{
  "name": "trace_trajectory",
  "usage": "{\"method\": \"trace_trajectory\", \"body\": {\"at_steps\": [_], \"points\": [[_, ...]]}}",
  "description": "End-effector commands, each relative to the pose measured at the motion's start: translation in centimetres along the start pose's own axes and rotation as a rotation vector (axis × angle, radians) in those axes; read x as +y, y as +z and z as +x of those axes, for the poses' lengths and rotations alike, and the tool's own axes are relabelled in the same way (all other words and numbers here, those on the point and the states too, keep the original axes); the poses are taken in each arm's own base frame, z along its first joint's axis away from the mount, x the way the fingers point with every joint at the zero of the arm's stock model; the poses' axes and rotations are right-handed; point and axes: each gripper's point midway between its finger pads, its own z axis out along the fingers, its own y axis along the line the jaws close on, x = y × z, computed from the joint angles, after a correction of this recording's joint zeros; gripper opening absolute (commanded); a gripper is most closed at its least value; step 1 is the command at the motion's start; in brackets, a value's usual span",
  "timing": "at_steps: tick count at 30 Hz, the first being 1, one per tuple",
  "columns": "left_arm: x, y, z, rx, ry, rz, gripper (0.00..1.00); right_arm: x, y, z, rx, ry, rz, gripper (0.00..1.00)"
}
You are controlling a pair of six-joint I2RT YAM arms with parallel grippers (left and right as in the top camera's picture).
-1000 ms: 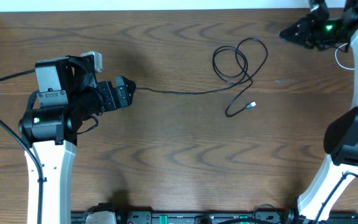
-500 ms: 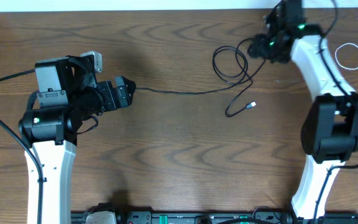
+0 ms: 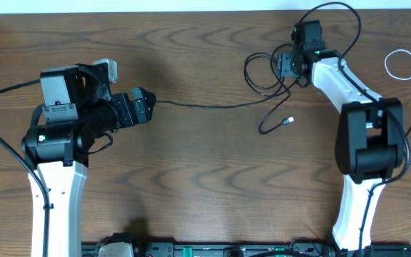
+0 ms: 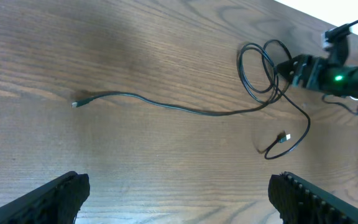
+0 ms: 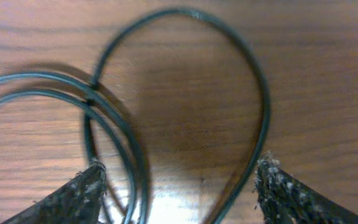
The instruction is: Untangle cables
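Black cable (image 3: pixel 205 106) lies well apart from the white cable (image 3: pixel 404 51), yet looped on itself; right hand (image 3: pixel 285 66) hovers above the loops, fingers apart; left hand (image 3: pixel 141 107) wide apart, empty.

The right gripper (image 3: pixel 285 64) has swung in from the far corner. Its jaws have spread wider and now hang over the black cable's (image 3: pixel 220 107) loops.

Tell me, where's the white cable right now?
In the overhead view the white cable lies near the table's far right corner, beyond the right arm, well apart from the black cable that the right pincer hovers over.
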Motion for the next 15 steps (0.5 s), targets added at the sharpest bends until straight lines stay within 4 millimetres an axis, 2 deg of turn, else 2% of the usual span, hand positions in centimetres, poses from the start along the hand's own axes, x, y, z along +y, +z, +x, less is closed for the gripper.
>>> {"method": "trace_trajectory", "body": {"at_steps": [1,8,13,15], "points": [[-0.1,-0.4,-0.6,-0.016,-0.001,-0.005,0.98,-0.3,1.6,1.6,0.038,-0.034,0.022,0.77],[-0.1,-0.4,-0.6,-0.016,0.0,-0.005,0.98,-0.4,3.1,3.5,0.088,-0.044,0.04,0.77],[-0.1,-0.4,-0.7,-0.017,0.0,-0.005,0.98,-2.5,2.9,5.3,0.149,0.022,0.163,0.68],[-0.1,-0.4,-0.6,-0.016,-0.001,-0.005,0.98,-2.8,2.6,6.6,0.199,0.063,0.182,0.59]]}}
